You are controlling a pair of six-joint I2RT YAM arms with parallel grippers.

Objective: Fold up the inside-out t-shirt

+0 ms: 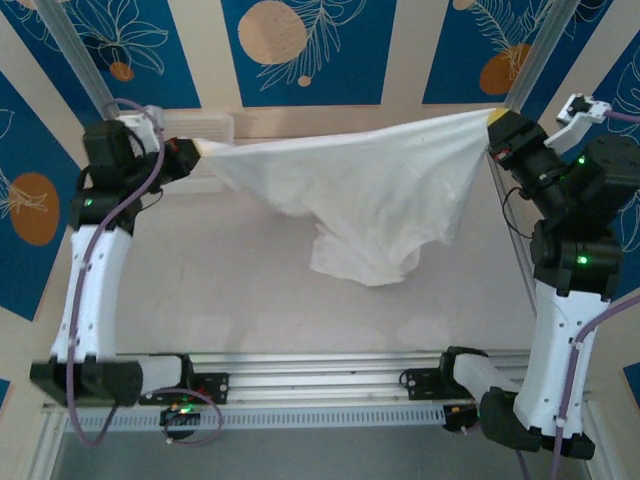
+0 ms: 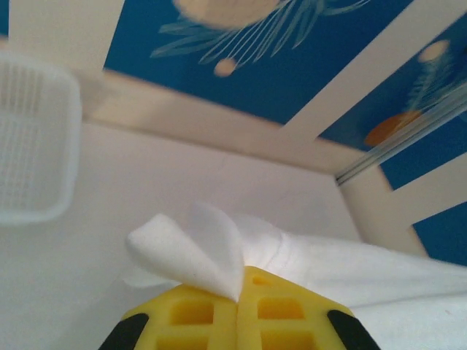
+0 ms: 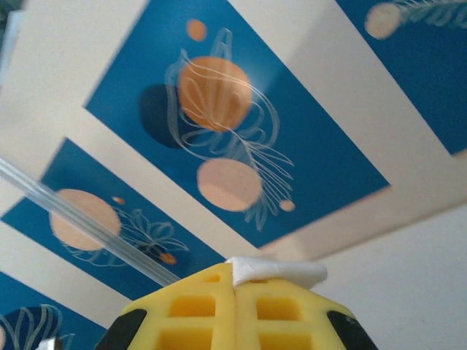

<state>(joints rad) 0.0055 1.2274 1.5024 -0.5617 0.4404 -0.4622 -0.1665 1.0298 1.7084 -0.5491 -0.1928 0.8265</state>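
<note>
Although the arms are bolted at the near edge of the surface [image 1: 250,300], both reach toward its far edge. Between them, past the middle, the t-shirt [image 1: 360,200] sags, its crumpled lower part seemingly touching the surface, while its upper edge runs taut from hand to hand. The left hand [image 1: 197,150], by the far-left corner, is clamped on one end, a white fold poking past its yellow fingertips [image 2: 277,306]. The right hand [image 1: 492,125], by the far-right corner, is likewise closed on the other end. Held spread and raised, the cloth can probably hang flat before being laid out. A white mesh basket [image 2: 33,146] sits in the far-left corner
</note>
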